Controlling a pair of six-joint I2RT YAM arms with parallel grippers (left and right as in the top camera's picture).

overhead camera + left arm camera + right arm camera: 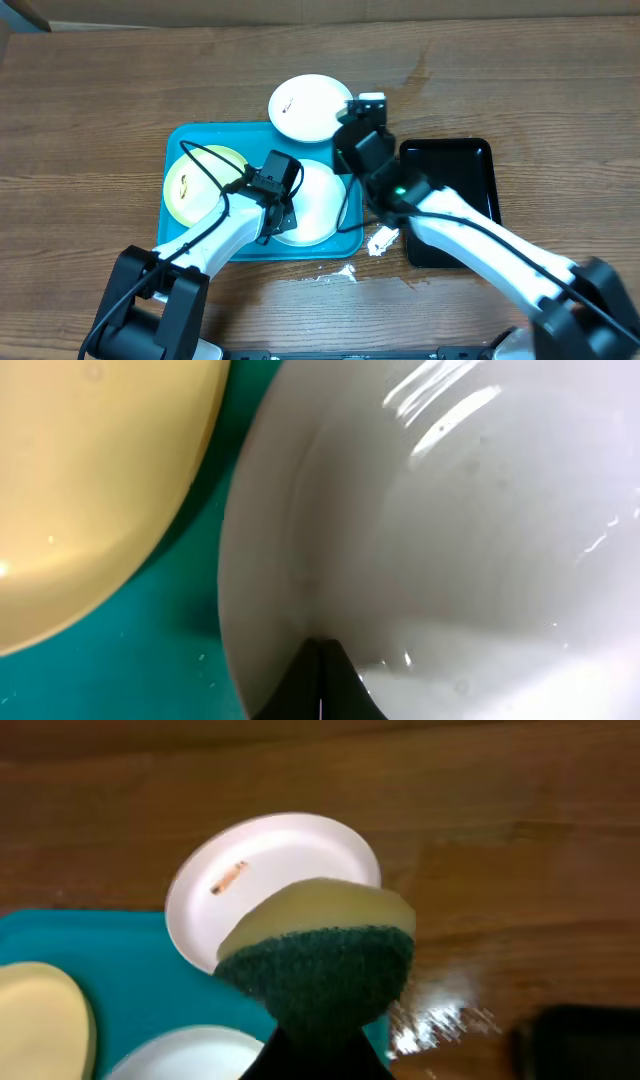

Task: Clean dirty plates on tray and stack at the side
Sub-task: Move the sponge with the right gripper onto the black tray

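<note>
Evidently for wiping, the yellow-and-green scouring sponge (pixel 320 950) is clenched in the right hand (pixel 320 1055) near the smeared round white plate (pixel 270 870) at the rim of the turquoise plastic tray (pixel 200 135). The left hand (pixel 320 682), closed and empty, is set against the second white plate (pixel 450 540) inside the tray, seemingly to steady it.

Brown wood-grain table (pixel 90 100), seemingly glossy.

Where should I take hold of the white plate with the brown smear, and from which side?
Probably its far rim, coming in low over the table. The smeared white plate is flat and shallow, so only the thin edge offers a hold, and its near edge meets the tray.
</note>
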